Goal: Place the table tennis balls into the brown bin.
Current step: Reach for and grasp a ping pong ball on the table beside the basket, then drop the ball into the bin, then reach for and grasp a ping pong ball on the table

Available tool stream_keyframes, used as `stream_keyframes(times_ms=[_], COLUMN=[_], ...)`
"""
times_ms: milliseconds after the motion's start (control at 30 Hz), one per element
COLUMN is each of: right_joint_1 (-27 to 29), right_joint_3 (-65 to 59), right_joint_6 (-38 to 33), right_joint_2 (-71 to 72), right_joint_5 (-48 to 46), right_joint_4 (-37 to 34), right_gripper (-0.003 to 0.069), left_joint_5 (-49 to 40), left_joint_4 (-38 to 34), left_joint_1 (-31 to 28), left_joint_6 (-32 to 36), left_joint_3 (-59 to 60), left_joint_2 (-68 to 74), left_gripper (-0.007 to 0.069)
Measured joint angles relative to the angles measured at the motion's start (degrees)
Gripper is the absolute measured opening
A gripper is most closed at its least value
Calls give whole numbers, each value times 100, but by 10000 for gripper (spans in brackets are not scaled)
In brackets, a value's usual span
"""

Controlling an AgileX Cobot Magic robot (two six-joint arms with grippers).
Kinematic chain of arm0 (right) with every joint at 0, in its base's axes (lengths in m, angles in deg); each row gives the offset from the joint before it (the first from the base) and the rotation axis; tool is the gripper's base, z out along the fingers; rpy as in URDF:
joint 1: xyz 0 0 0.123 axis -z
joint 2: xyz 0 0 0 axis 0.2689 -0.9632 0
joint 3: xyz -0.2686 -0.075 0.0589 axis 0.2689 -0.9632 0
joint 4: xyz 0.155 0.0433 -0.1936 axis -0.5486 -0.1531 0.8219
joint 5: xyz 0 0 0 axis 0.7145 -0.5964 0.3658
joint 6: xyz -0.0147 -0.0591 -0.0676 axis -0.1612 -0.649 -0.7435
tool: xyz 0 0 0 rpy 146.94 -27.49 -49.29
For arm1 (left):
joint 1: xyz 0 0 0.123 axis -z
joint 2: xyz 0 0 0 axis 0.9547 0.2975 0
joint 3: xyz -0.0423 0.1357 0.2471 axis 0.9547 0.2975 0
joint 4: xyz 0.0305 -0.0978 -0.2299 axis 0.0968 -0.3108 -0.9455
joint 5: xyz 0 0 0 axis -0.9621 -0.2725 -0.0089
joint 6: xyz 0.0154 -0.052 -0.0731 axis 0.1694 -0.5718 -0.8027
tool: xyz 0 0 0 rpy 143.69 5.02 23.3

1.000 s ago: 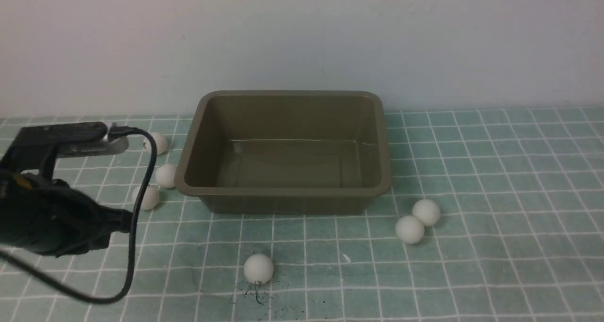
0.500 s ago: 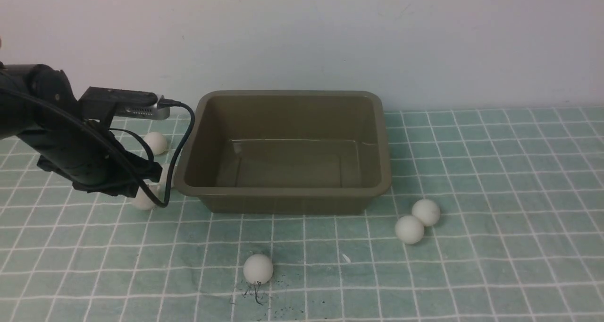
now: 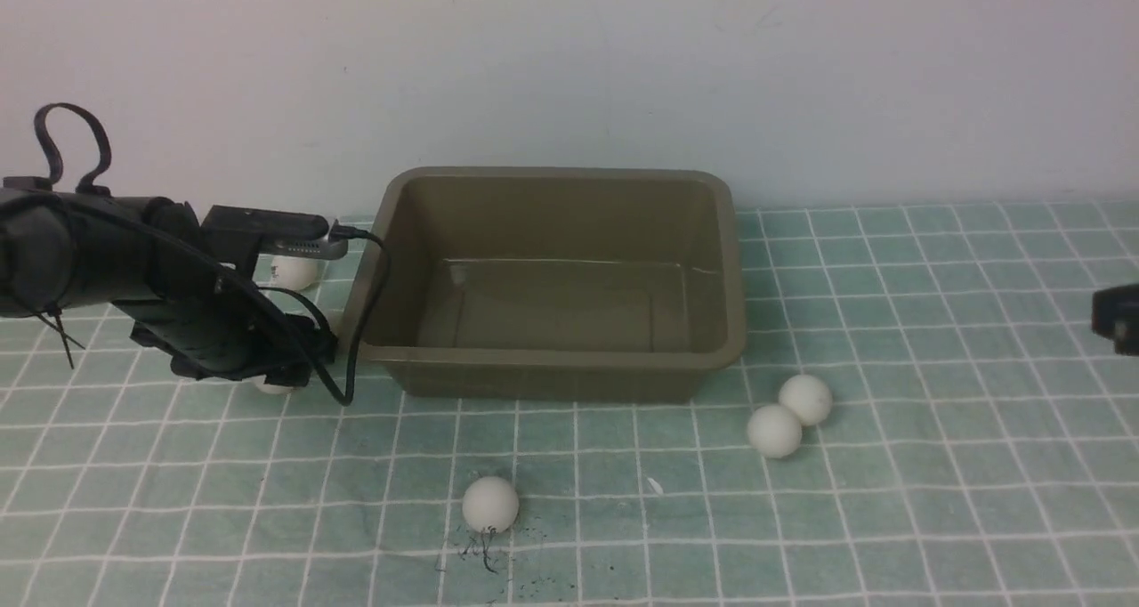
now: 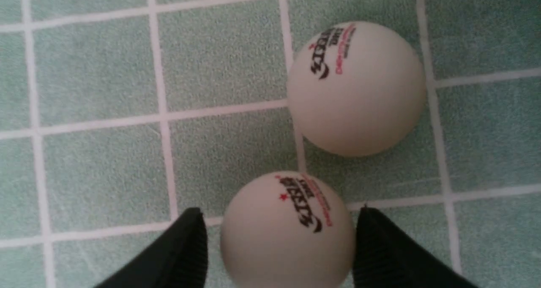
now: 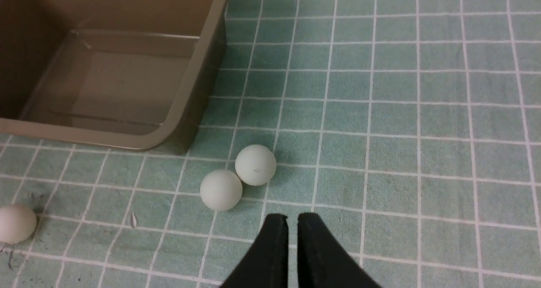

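Note:
The brown bin [image 3: 378,233] stands at mid table with nothing inside. My left gripper [image 3: 278,376] is down on the cloth just left of it. In the left wrist view it [image 4: 280,209] is open, straddling one table tennis ball [image 4: 287,233]: one finger [image 4: 380,254] touches it and the other [image 4: 186,250] stands slightly off. A second ball [image 4: 357,87] lies just beyond. Two balls [image 3: 773,431] [image 3: 805,399] sit off the bin's front right corner, another [image 3: 490,504] in front. My right gripper [image 5: 292,219] is shut and empty, hovering well to the right of that pair [image 5: 221,189] [image 5: 255,164].
One more ball [image 3: 294,271] lies behind the left arm, whose black cable [image 3: 365,322] hangs against the bin's left wall. Only a dark piece of the right arm [image 3: 1117,319] shows at the right edge. Dark scribbles [image 3: 480,549] mark the checked green cloth.
The left arm swung forward and right, then lowered onto the balls left of the bin, hiding one. The bin's left end shifted slightly right. The right arm has appeared at the right edge.

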Motion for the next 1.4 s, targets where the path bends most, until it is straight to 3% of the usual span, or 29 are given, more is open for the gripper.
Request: stream_keyframes(times_ms=[333, 367, 500, 533, 667, 767, 867, 1000, 1100, 1133, 1167, 1200, 1267, 1400], right_joint_1=[-682, -694, -780, -909, -1155, -1167, -1168, -1168, -1173, -1173, -1157, -1122, -1039, -951], right_joint_3=[539, 687, 991, 1266, 1745, 1887, 1978, 1984, 1984, 2011, 2042, 2103, 2198, 2437], right_joint_6=[-124, -53, -41, -41, 1, 151, 388, 565, 585, 613, 619, 624, 624, 618], right_joint_2=[-1809, -2155, -2832, -3295, -4281, -4669, -5126, -5389, -5536, -5582, -5588, -5578, -5463, -4849], right_joint_5=[610, 727, 800, 811, 776, 703, 676, 726, 795, 806, 800, 761, 670, 439], right_joint_4=[113, 118, 132, 146, 148, 148, 148, 54, 18, 18, 18, 48, 105, 18], right_gripper=[160, 216, 317, 382, 504, 533, 546, 531, 455, 350, 347, 361, 363, 363], left_joint_5=[-797, -805, -799, -804, -843, -1029, -1455, -1898, -2249, -2453, -2507, -2571, -2611, -2624], left_joint_4=[200, 95, -259, -454, -1182, -1473, -1665, -1672, -1659, -1647, -1640, -1622, -1607, -1537], left_joint_1=[0, 40, 259, 407, 818, 973, 1070, 1001, 779, 516, 356, 88, -321, -874], left_joint_6=[-81, -88, 38, 172, 579, 744, 839, 839, 784, 719, 708, 695, 690, 833], left_joint_3=[9, 9, -38, -126, -539, -860, -1377, -1778, -2047, -2181, -2217, -2234, -2226, -2139], left_joint_2=[-837, -1231, -1816, -1937, -1709, -1364, -810, -636, -675, -741, -763, -808, -822, -579], left_gripper=[352, 352, 352, 352, 352, 365, 475, 528, 442, 284, 222, 107, 36, 6])
